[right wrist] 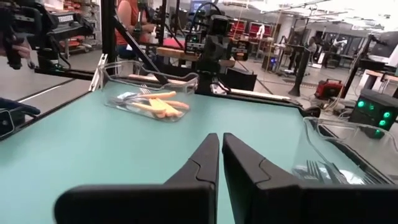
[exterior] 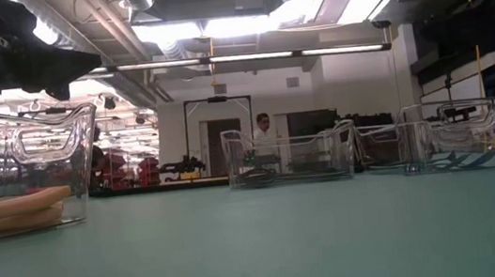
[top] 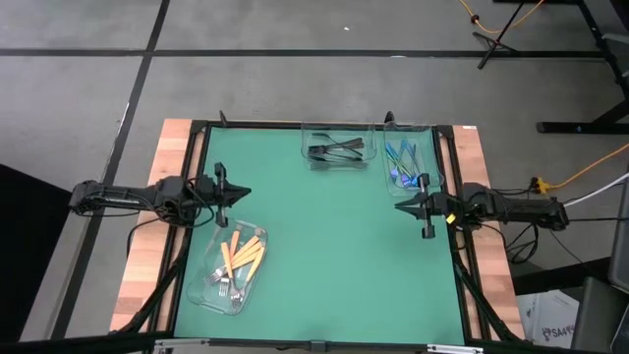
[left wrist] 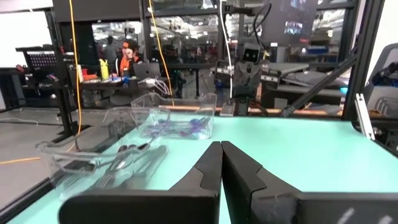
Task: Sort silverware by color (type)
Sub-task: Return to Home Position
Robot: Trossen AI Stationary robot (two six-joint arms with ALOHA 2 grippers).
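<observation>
Both arms lie low along the 2 sides of the table, and each one points inward over the green mat. The left gripper hangs over the left edge of the mat. In its wrist view the 2 fingers are pressed together and nothing is between them. The right gripper hangs over the right edge. Its 2 fingers are also together and they hold nothing.

The silverware lies in 3 clear trays, and only the left one stands well apart from the others. The black forks lie in the middle tray, at the far edge of the mat. The blue pieces lie in the right tray, at the far right corner, just beside the right gripper. The orange forks lie in the left tray, which stands slanted near the front left of the mat, just in front of the left gripper. Their silver heads point toward the front edge. We count perhaps 4 or 5 orange handles, but they overlap and we cannot be sure.

In the low view the orange handles show through the wall of the left tray, close to the camera. A person stands in the room far behind the middle tray.
</observation>
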